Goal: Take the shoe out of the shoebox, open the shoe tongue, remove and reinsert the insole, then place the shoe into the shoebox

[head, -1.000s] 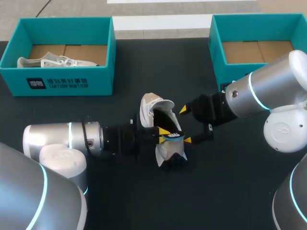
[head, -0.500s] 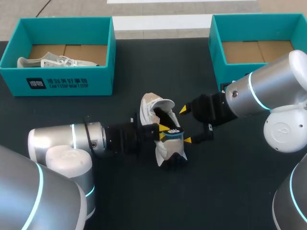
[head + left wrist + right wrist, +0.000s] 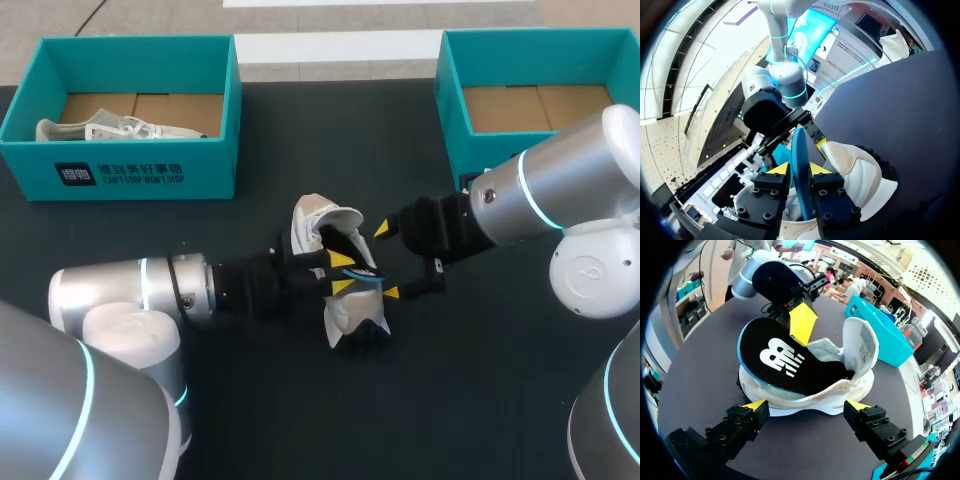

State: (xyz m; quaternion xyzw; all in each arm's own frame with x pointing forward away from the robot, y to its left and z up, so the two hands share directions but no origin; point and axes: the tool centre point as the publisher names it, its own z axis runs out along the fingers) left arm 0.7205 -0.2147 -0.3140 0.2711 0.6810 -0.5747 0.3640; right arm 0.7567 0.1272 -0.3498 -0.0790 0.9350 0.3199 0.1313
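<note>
- Shoe (image 3: 335, 318), white with a dark inside, lies on the black worktop (image 3: 300, 430) about midway between the two arms, outside both boxes.
- Insole (image 3: 780, 362), black on top with a white logo and a blue edge, sits slanted in the shoe's opening. One end is down inside the shoe and the other is raised above the rim.
- Left gripper (image 3: 799, 169) is clenched on the insole. In the left wrist view the blue edge stands upright between the two yellow tips, with one tip pressed on each face.
- Right gripper (image 3: 806, 406) is spread wide just beside the shoe on the side away from the left arm. Its yellow tips stand well apart and near the shoe's side, and they grasp nothing.
- Left arm (image 3: 150, 300) comes in low across the worktop from the left. Right arm (image 3: 560, 190) comes in from the right, so the grippers face each other over the shoe.
- Left shoebox (image 3: 130, 175), teal, stands at the far left of the worktop with a second white shoe (image 3: 100, 128) lying inside it.
- Right shoebox (image 3: 452, 100), also teal, stands at the far right and shows its brown cardboard floor.
</note>
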